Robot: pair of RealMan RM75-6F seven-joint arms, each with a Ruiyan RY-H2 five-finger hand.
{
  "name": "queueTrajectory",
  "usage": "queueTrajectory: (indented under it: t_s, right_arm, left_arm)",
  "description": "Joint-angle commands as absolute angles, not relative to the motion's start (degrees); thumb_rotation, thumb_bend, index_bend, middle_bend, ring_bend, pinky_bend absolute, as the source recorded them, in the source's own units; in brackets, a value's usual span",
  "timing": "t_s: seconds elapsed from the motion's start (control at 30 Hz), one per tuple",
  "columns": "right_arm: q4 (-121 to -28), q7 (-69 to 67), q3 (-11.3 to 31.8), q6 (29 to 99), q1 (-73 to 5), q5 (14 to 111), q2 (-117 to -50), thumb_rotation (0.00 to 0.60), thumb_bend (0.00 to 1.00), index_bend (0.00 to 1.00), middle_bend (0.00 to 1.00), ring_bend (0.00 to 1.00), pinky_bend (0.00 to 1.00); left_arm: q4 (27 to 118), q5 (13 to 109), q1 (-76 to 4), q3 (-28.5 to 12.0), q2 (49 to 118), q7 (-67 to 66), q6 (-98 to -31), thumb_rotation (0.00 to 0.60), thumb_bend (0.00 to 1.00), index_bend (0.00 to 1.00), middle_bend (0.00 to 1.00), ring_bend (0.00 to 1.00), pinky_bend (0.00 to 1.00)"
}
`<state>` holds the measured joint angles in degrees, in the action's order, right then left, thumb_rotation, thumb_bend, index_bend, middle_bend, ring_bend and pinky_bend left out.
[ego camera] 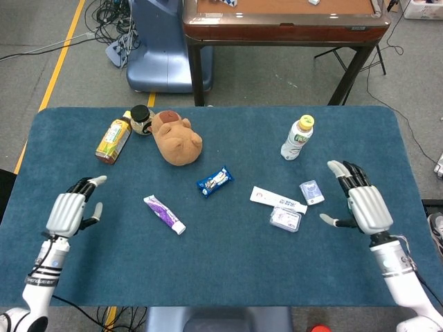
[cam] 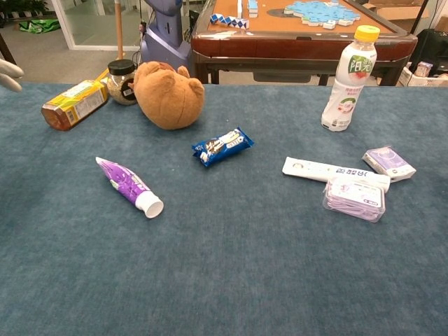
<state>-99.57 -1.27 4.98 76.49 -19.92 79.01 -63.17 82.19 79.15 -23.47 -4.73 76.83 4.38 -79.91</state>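
On the blue table (ego camera: 221,270), a tube (ego camera: 164,214) lies at three o'clock of the empty, spread left hand (ego camera: 69,211), cap toward five; right hand (ego camera: 363,204) open too.

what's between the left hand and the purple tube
Nothing visible. The left hand hangs open near the table's left edge, and only bare blue cloth lies between it and the purple tube. The juice bottle and plush toy sit farther back, off that line.
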Motion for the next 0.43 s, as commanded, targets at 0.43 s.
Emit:
queueTrajectory:
  t_s: [0.43]
  right_arm:
    - [-100.47, 9.26, 0.64, 88.05, -6.88, 75.37, -65.09, 0.6, 0.12, 0.0, 0.11, 0.0, 0.0]
  left_arm:
    - [86.05, 82.5, -12.73, -2.18, 77.02, -3.62, -92.2, 0.6, 0.48, 0.24, 0.25, 0.16, 0.28]
